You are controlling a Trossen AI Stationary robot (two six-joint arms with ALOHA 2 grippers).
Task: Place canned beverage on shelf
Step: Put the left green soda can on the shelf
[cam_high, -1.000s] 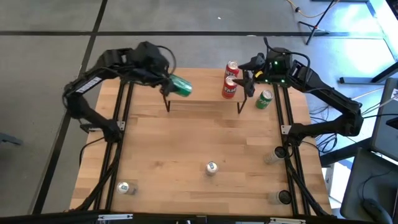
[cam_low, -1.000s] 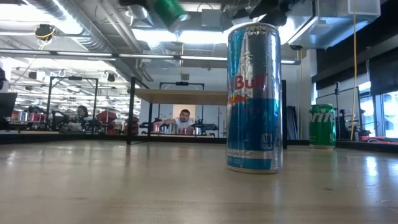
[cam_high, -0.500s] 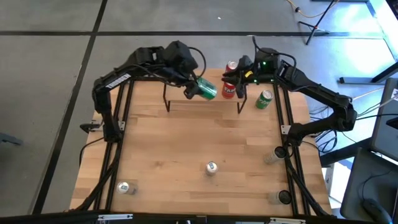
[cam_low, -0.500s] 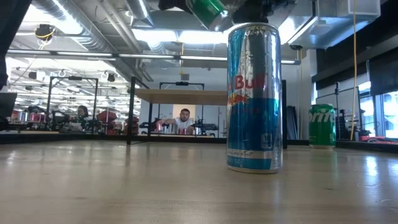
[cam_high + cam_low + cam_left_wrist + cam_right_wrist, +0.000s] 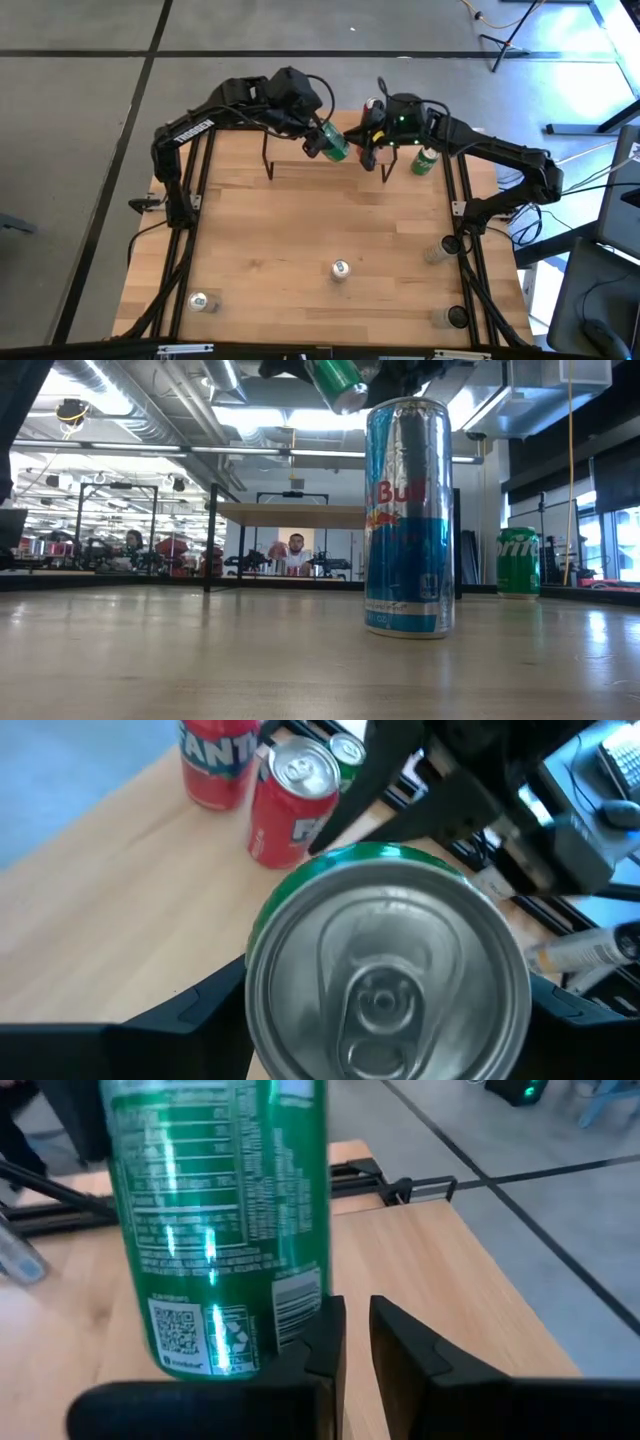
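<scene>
Green can [image 5: 334, 143] sits clamped in my left gripper [image 5: 318, 140], held in the air above the shelf [image 5: 300, 165] near its right half. Its long axis is tilted: in the high view the body runs diagonally, and in the low view [image 5: 337, 380] the silver end faces down and toward the camera. From my left wrist the can's top [image 5: 388, 988] with its pull tab fills most of the picture, pointing back at the lens, so the long axis lies along my fingers [image 5: 190, 1010], which press on either side of it.

My right gripper [image 5: 366, 150] hangs just beside the can, over the shelf's right end. Its fingers [image 5: 325, 1342] are almost together, with only a thin slit between them, and they grasp nothing. In that wrist view the green can's printed side stands right next to them; I cannot tell whether they touch it.

2 red cans [image 5: 292, 803] stand upright on the shelf by its right end, mostly covered by my right arm in the high view. 1 green Sprite can [image 5: 426, 159] stands on the table right of the shelf. 1 tall blue and silver can [image 5: 408, 517] stands mid-table, blocking much of the low view, and the shelf [image 5: 290, 514] shows only partly behind it. My grippers are cut off at that picture's top edge.
</scene>
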